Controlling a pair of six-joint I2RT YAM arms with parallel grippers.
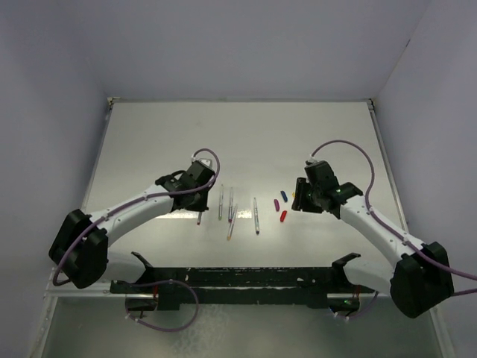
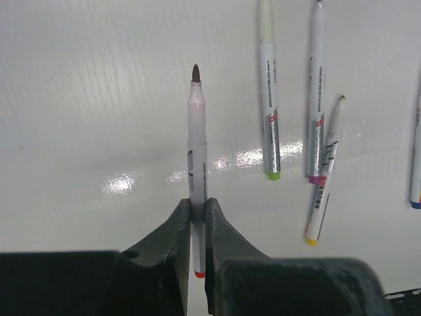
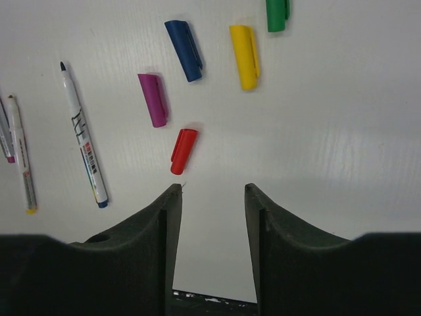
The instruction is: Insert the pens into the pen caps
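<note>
Nothing here can truly be read from where I stand. The red-ended pen (image 2: pixel 197 164) has a short strip of dark print along its barrel, too blurred to make out. The green-ended pen (image 2: pixel 268 92) and the purple-ended pen (image 2: pixel 316 92) each carry a line of tiny dark print with a small red mark lower down. The yellow-ended pen (image 2: pixel 326 171) shows similar print with red lettering. The blue-ended pen (image 3: pixel 83 138) bears bold black strokes and fine coloured print, all illegible.

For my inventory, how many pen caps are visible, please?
5, on the table ahead of the right pincer: green cap farthest, yellow cap, blue cap, purple cap, red cap nearest.
</note>
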